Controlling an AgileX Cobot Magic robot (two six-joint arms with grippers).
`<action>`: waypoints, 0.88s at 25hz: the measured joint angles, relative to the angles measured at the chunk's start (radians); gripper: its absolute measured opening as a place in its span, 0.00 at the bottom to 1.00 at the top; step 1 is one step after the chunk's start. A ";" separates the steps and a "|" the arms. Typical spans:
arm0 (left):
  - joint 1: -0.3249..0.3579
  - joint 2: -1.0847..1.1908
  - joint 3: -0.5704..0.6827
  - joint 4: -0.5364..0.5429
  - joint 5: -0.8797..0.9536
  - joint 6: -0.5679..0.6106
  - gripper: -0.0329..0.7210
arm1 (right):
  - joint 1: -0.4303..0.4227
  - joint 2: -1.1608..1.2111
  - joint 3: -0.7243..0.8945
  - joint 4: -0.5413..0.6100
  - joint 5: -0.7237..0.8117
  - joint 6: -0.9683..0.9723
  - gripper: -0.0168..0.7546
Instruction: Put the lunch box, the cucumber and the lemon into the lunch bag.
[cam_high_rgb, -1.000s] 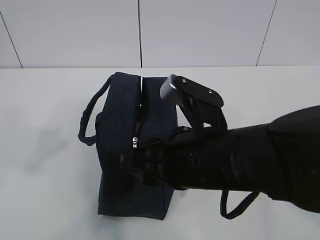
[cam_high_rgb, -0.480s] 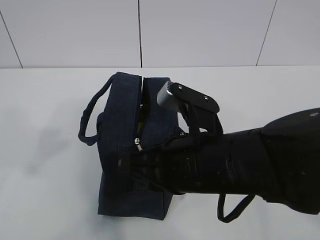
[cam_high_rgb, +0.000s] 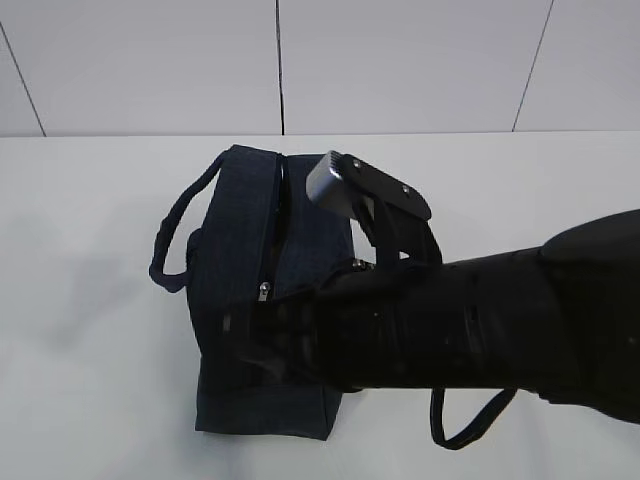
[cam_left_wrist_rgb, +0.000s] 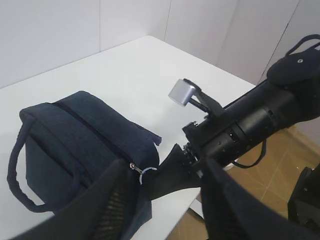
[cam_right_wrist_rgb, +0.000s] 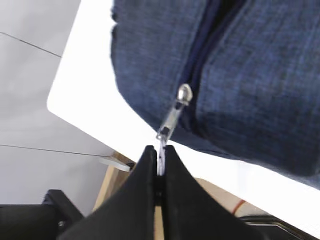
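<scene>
The navy lunch bag (cam_high_rgb: 240, 230) stands on the white table, its top zipper running away from the camera. In the right wrist view my right gripper (cam_right_wrist_rgb: 159, 151) is shut on the metal ring pull (cam_right_wrist_rgb: 161, 141), which hangs from the zipper slider (cam_right_wrist_rgb: 184, 93) at the bag's near end. The ring pull (cam_left_wrist_rgb: 145, 175) also shows in the left wrist view, held at the tip of the right arm (cam_left_wrist_rgb: 240, 130). My left gripper (cam_left_wrist_rgb: 165, 210) hovers open beside the bag's near corner, holding nothing. The lunch box, the cucumber and the lemon are out of view.
The black right arm (cam_high_rgb: 470, 330) crosses the front of the bag and covers its near right side. One looped handle (cam_high_rgb: 165, 245) hangs on the left, the other handle (cam_high_rgb: 465, 425) hidden behind the arm. The table edge (cam_right_wrist_rgb: 90, 122) lies close to the bag.
My right gripper has shut on the ring pull. The arm and the bag's top have shifted slightly left, and the open slit along the zipper looks narrower. The left gripper has stayed open.
</scene>
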 joint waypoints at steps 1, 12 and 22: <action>0.000 0.000 0.000 0.000 0.000 0.000 0.51 | 0.000 -0.008 0.000 0.000 0.002 0.000 0.03; 0.000 0.000 0.000 0.000 0.002 0.000 0.51 | 0.000 -0.063 0.000 0.000 0.011 0.001 0.03; 0.000 0.000 0.000 -0.015 0.037 0.000 0.51 | 0.000 -0.065 0.000 0.000 -0.036 -0.009 0.03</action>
